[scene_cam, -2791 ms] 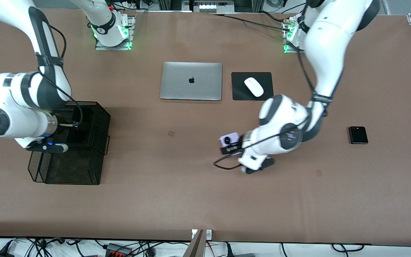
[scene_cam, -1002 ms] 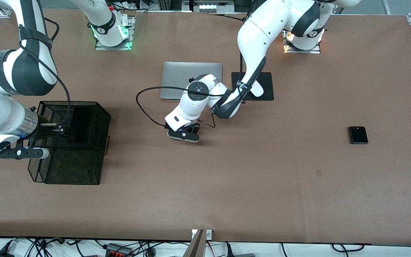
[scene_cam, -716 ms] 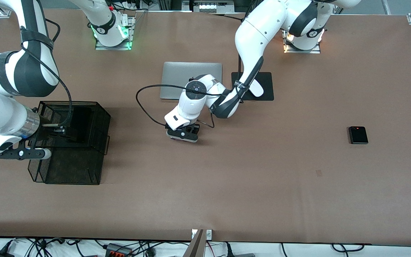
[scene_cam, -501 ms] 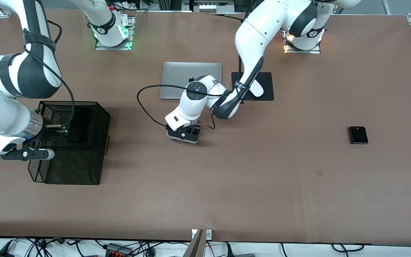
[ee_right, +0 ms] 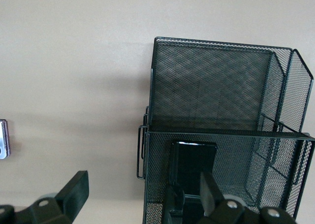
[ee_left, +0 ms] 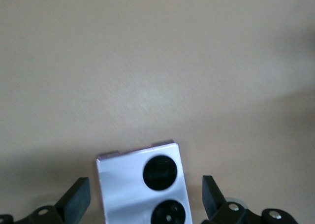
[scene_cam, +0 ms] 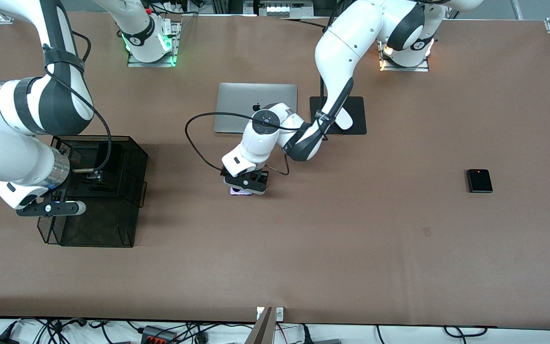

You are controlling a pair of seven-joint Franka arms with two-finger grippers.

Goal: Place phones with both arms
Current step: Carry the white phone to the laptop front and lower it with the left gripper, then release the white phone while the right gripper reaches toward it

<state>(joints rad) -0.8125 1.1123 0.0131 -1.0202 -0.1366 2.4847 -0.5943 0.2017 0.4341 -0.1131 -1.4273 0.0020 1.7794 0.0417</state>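
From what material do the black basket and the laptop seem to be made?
The basket looks like black-coated wire mesh: you can see through its fine diamond grid and thin rod frame. The laptop looks like matte silver metal, probably aluminium, with an even, dull grey lid; painted plastic cannot be ruled out.

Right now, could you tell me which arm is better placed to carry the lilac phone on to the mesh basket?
Probably the left, though the right one's open claw hovers over the mesh basket. The left claw stands open around the lilac phone mid-table.
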